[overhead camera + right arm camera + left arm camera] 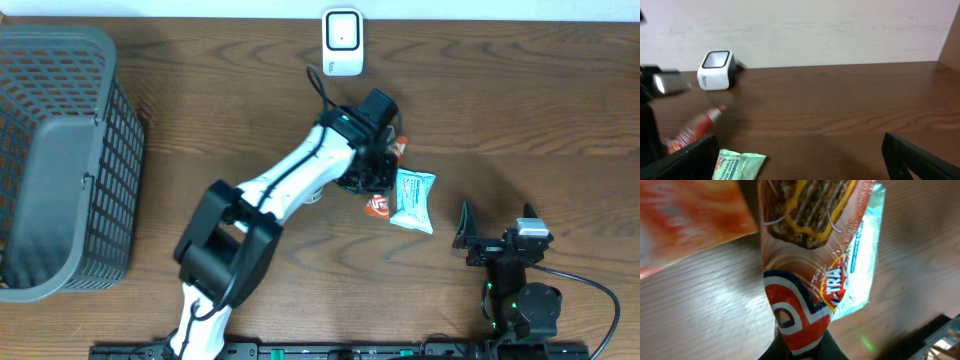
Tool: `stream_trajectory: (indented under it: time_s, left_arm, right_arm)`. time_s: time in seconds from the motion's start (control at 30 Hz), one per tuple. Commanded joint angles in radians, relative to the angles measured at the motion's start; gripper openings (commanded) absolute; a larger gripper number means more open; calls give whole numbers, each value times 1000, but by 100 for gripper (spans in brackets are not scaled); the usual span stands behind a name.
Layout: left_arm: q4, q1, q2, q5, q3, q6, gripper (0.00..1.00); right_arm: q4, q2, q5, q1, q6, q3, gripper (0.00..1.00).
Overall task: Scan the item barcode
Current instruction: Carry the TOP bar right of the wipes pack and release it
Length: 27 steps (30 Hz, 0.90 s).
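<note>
Jaws on the left gripper (800, 349) are pressed together on the red, white and blue end of a snack wrapper (805, 275). From the left wrist camera, the wrapper's long axis runs straight out from the pinch. The face I can see is the printed front with a picture of the snack. I can't find a barcode on it, so I take it the code is on a side turned away from this camera.

From overhead, the held wrapper sits near the middle of the table (520, 110), just beside a mint-green packet (413, 200) lying flat there. I can't tell whether the two are touching.

The scanner (342, 42) stands at the far edge of the table, beyond the left jaws and slightly to their left, with bare wood between. From the right wrist view, its dark window seems to face up and toward me.

The right gripper (799, 142) is spread wide and holds nothing, parked well above the near right of the table. That leaves the left arm clearly nearer the scanner.

As I read it, the next move is to carry the wrapper across to the window and turn it until the hidden side faces it.

A gray basket (60, 150) sits at the far left, well apart.
</note>
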Motion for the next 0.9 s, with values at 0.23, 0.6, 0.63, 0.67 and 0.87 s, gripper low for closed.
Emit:
stream_trajectory:
  time_s: [0.23,0.6,0.63,0.67,0.87]
  left_arm:
    - [21,-20,44,-62,11,39,8]
    - [-109,-28,44,-242,11,92,8]
    - [-113,-32,44,-241,11,92,8]
    - [-116,-37,44,-241,11,92,8]
    - [-123,-50,44,-154,11,92,8]
  right_arm:
    - [-4,-6,5,7,-5,-1,99]
    - [-4,-6,5,7,-5,-1,99]
    - [-4,-6,5,7,-5,-1,99]
    - [-4,-6,5,7,-5,-1,99]
    - [-4,-6,5,7,-5,-1,99]
